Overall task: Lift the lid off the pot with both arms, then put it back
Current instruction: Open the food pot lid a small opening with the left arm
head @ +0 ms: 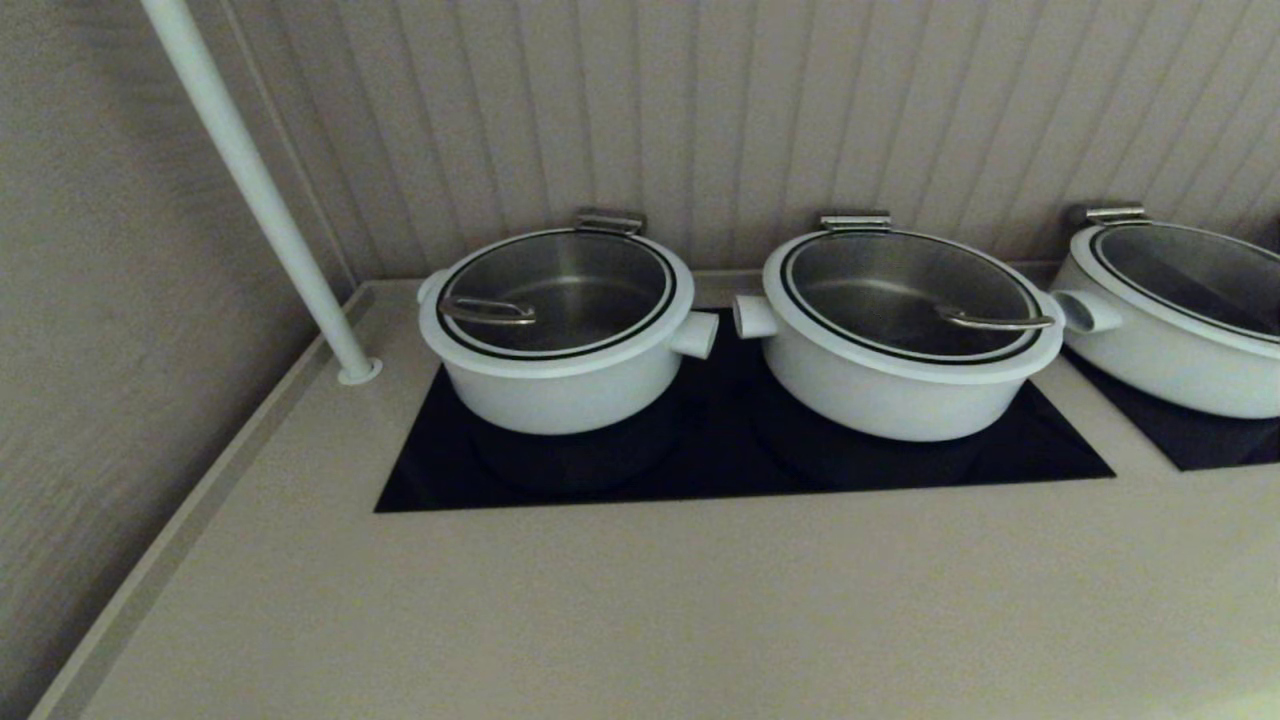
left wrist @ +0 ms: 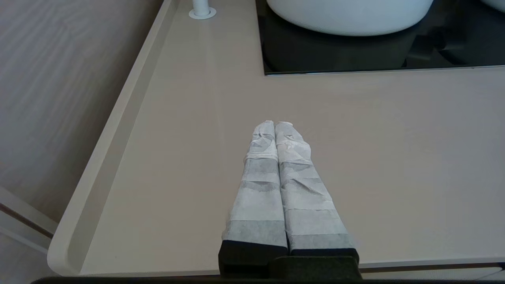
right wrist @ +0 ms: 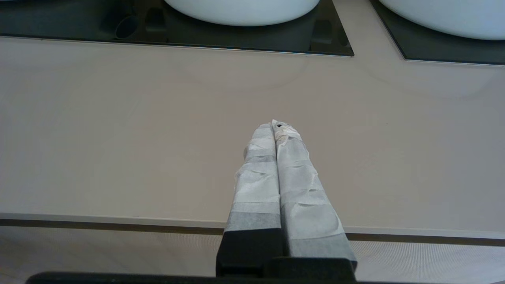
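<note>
The pot (head: 560,385) is the leftmost of three white pots, with its stub handle (head: 695,335) pointing right. It stands on the black cooktop (head: 720,455). The lid (head: 590,285) lies closed on it, with its steel loop handle (head: 487,312) near the left edge. Neither arm shows in the head view. My left gripper (left wrist: 275,125) is shut and empty above the beige counter near its front edge, well short of the pot's base (left wrist: 347,17). My right gripper (right wrist: 275,127) is shut and empty above the counter's front edge.
A like white pot (head: 900,380) stands in the middle with its stub pointing left; it also shows in the right wrist view (right wrist: 240,10). A third pot (head: 1170,350) stands at the far right. A white pole (head: 260,190) rises from the counter left of the pot. The counter has a raised left edge (head: 190,500).
</note>
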